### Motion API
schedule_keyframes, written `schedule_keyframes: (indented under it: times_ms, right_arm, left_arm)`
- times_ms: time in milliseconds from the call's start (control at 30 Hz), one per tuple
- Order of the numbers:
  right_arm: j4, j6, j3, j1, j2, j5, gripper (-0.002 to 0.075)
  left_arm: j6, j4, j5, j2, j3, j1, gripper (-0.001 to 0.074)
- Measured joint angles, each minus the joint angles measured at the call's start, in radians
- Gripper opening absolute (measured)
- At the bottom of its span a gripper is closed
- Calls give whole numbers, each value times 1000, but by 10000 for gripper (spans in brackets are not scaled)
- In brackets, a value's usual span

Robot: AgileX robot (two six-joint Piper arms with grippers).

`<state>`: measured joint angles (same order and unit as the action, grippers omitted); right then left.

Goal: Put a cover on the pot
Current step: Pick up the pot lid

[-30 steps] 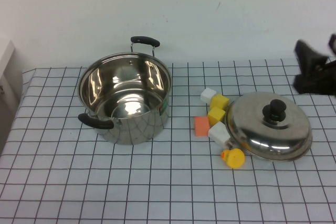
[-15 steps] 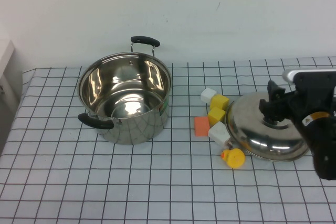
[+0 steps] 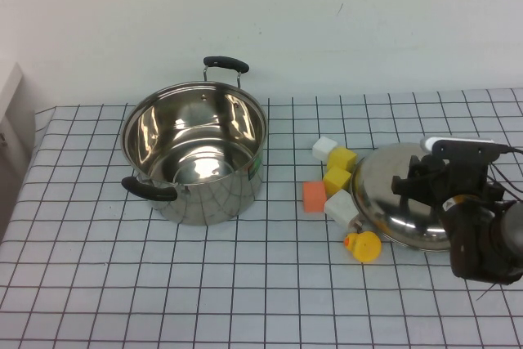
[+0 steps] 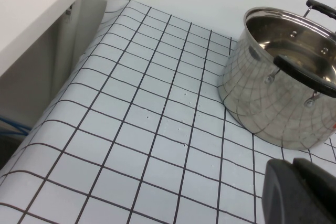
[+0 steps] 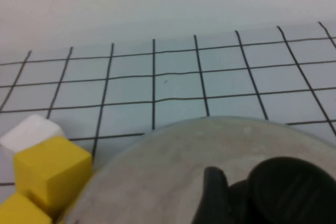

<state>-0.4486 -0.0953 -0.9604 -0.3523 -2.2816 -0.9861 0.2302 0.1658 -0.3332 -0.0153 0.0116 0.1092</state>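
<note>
The right gripper sits low over the domed steel lid, its dark fingers either side of the black knob — whether they grip it I cannot tell. Well off to its left stands the shiny round stainless-steel pot, uncovered. Coloured foam blocks and a yellow rubber duck lie just left of the lid. The left gripper hovers near the pot's black handle — it is closed.

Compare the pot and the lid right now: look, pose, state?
The pot is deep, straight-sided, upright and open; the lid is shallow, domed, lying on the table. The pot stands untouched at left with two black loop handles; the lid has the right claw over it. Left claw: only a tip in view. Both shiny steel.
</note>
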Motion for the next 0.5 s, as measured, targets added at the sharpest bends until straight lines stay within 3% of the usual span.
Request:
schedule_keyframes:
  times_ms: [500]
  right_arm:
    - [9,5,-31,43,-20,-2,495]
  left_arm:
    - [0,0,0,0,0,0,-3]
